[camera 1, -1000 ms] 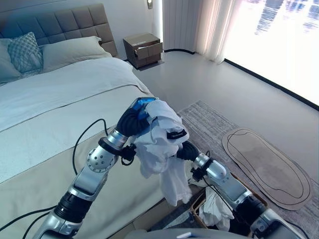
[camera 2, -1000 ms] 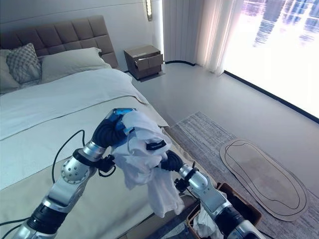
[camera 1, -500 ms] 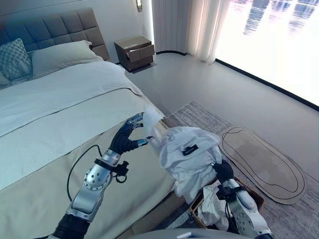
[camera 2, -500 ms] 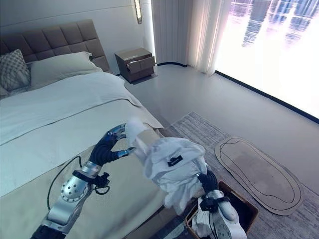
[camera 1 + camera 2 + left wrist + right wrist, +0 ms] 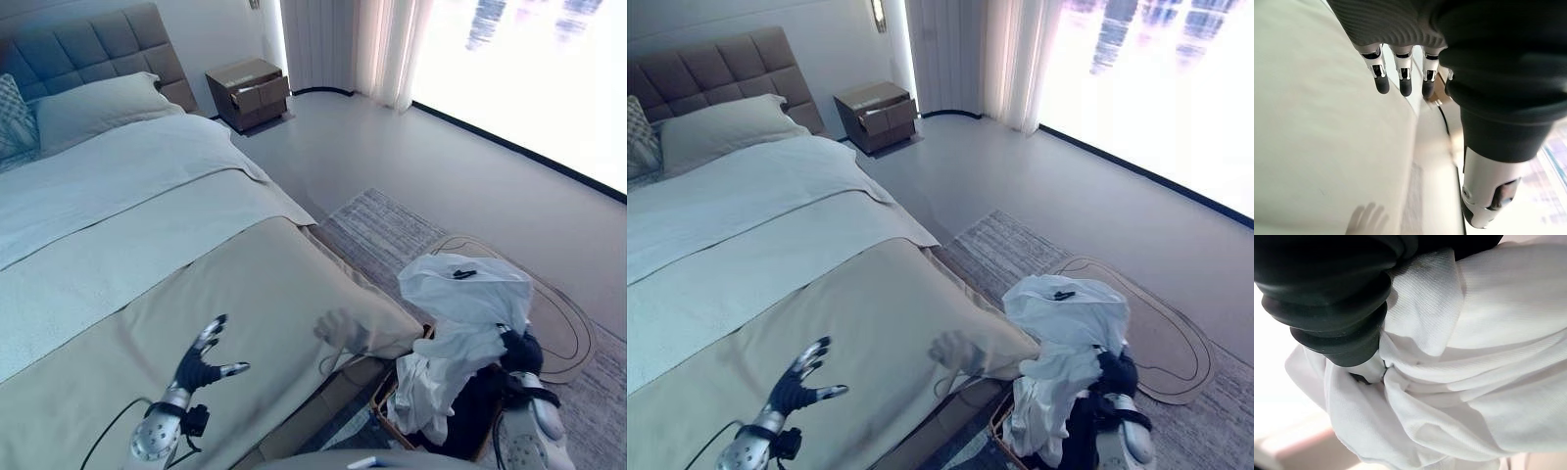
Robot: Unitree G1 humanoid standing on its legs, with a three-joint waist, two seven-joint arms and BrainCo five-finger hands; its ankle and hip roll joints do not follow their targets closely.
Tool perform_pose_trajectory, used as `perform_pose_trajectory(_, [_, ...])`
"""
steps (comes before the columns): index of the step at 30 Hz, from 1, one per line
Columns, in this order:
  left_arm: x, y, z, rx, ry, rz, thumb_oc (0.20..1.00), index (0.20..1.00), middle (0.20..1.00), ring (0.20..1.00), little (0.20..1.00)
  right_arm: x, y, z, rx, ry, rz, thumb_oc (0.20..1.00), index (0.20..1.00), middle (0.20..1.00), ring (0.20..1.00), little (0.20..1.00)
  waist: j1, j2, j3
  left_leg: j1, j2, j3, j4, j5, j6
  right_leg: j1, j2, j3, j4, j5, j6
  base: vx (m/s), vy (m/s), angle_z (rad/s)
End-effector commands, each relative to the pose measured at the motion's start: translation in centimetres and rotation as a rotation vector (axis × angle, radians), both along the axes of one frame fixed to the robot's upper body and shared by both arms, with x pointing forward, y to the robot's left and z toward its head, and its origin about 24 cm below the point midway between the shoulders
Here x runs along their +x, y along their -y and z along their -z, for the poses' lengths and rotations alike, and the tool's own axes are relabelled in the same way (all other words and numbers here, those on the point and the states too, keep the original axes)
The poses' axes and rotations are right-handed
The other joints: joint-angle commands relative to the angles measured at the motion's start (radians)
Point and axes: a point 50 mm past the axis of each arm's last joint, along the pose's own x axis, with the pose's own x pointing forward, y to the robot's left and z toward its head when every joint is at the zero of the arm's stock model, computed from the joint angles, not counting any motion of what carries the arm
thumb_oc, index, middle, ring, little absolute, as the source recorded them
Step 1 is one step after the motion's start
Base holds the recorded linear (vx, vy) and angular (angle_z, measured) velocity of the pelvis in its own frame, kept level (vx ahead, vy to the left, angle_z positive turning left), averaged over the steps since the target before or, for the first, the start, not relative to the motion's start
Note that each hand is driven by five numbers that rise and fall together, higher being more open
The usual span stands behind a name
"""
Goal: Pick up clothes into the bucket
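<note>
Left eye view: the left hand [image 5: 199, 364], fingers spread and holding nothing, hovers over the beige bedspread [image 5: 196, 313], well apart from the right hand [image 5: 519, 351], whose fingers are buried in a white garment [image 5: 460, 304], so their grip cannot be told. The garment hangs over the brown bucket [image 5: 392, 399] just below that hand, beside the bed corner. Beyond lie a grey rug [image 5: 382, 230] and a bedside cabinet [image 5: 247, 90]; no writing is legible.

A home bedroom: a made bed [image 5: 147, 245] with padded headboard [image 5: 88, 54] (pillows [image 5: 93, 103] too), nightstand [image 5: 247, 90], curtains [image 5: 387, 49], rug [image 5: 392, 230].
</note>
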Motion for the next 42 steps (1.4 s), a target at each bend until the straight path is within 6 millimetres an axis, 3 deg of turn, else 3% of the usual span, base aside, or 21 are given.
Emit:
perform_pose_trajectory(1, [1.2, -2.5, -3.5, -0.02, 0.236, -0.148, 1.0, 1.0, 1.0, 1.0, 1.0, 1.4, 1.2, -2.7, -0.088, 0.152, 0.069, 0.2, 0.2, 0.2, 0.2, 0.2, -0.005, -0.036, 0.034, -0.044, 0.007, -0.028, 0.115, -0.102, 0.018, -0.115, -0.037, 0.018, 0.0, 0.15, 0.033, -0.09, -0.023, 0.01])
perform_pose_trajectory(3, [1.9, -2.7, -4.9, -0.052, 0.33, -0.172, 1.0, 1.0, 1.0, 1.0, 1.0, 1.6, 1.8, -2.1, -0.155, 0.081, 0.092, 0.2, 0.2, 0.2, 0.2, 0.2, -0.002, -0.038, 0.074, -0.094, 0.004, -0.041, 0.168, -0.112, 0.019, -0.151, -0.044, 0.016, 0.04, 0.138, 0.029, -0.2, -0.024, 0.02])
perform_pose_trajectory(7, [4.9, -1.4, -8.4, -0.121, 0.552, -0.123, 1.0, 1.0, 1.0, 1.0, 1.0, 4.5, 1.9, -2.5, -0.206, 0.073, 0.123, 0.2, 0.2, 0.2, 0.2, 0.2, 0.002, -0.034, 0.196, -0.277, -0.001, -0.064, 0.365, -0.146, 0.026, -0.309, -0.066, 0.038, 0.201, 0.108, 0.008, -0.32, -0.023, 0.06])
perform_pose_trajectory(12, [5.9, 0.6, -11.6, -0.232, 0.726, -0.059, 1.0, 1.0, 1.0, 1.0, 1.0, 6.8, 2.0, -4.3, -0.198, 0.151, 0.188, 0.2, 0.2, 0.2, 0.2, 0.2, 0.012, -0.015, 0.217, -0.513, -0.004, -0.083, 0.59, -0.209, 0.03, -0.535, -0.06, 0.067, 0.431, 0.036, -0.02, -0.15, -0.027, 0.08])
perform_pose_trajectory(23, [5.6, 1.6, -14.9, -0.28, 0.897, -0.048, 1.0, 1.0, 1.0, 1.0, 1.0, 9.1, 3.5, -8.6, -0.21, 0.314, 0.323, 0.2, 0.2, 0.2, 0.2, 0.2, 0.028, 0.007, 0.258, -0.846, 0.013, -0.1, 0.978, -0.368, 0.034, -0.883, -0.051, 0.117, 0.833, -0.128, -0.049, -0.07, -0.018, 0.02])
perform_pose_trajectory(30, [4.9, 1.8, -15.8, -0.304, 0.931, -0.017, 1.0, 1.0, 1.0, 1.0, 1.0, 10.1, 5.5, -12.8, -0.256, 0.44, 0.448, 0.2, 0.2, 0.2, 0.2, 0.2, 0.041, 0.029, 0.267, -1.016, 0.004, -0.095, 1.023, -0.36, 0.042, -1.065, -0.057, 0.136, 0.889, -0.122, -0.051, -0.06, 0.009, -0.02])
perform_pose_trajectory(42, [4.4, 2.1, -17.2, -0.349, 0.997, 0.0, 1.0, 1.0, 1.0, 1.0, 1.0, 10.7, 7.6, -20.3, -0.415, 0.618, 0.541, 0.2, 0.2, 0.2, 0.2, 0.2, 0.051, 0.019, 0.274, -1.145, -0.02, -0.092, 1.0, -0.325, 0.042, -1.209, -0.062, 0.156, 0.883, -0.091, -0.044, 0.0, 0.015, 0.06])
